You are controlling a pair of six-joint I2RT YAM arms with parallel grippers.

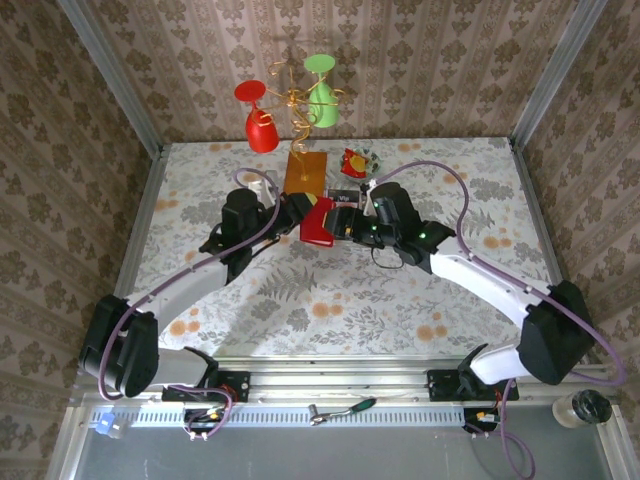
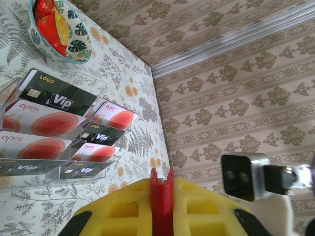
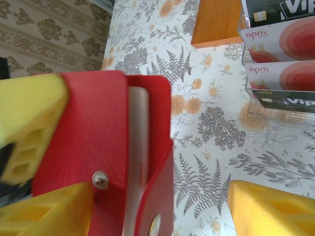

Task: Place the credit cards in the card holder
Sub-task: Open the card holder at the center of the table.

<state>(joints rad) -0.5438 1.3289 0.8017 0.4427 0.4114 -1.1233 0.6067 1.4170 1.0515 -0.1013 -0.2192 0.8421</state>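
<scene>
The red card holder (image 1: 318, 224) hangs above the table's middle, and my left gripper (image 1: 298, 214) is shut on its edge. In the left wrist view the yellow fingers (image 2: 118, 206) pinch the holder (image 2: 162, 209) on both sides. In the right wrist view the holder (image 3: 93, 132) stands open with a whitish card (image 3: 138, 147) edge-on in its slot. My right gripper (image 3: 157, 199) is open around the holder's lower end; its right finger (image 3: 273, 209) stands well apart from it. More credit cards (image 2: 47, 123) (image 3: 280, 42) sit in a clear tiered stand (image 1: 343, 197).
An orange-brown wooden slab (image 1: 305, 170) (image 3: 216, 22) with a gold wire stand holding red and green glasses is behind the card stand. A patterned bowl (image 2: 74, 37) with a red-and-yellow wrapper (image 1: 357, 160) sits at the back. Wallpapered walls close in three sides.
</scene>
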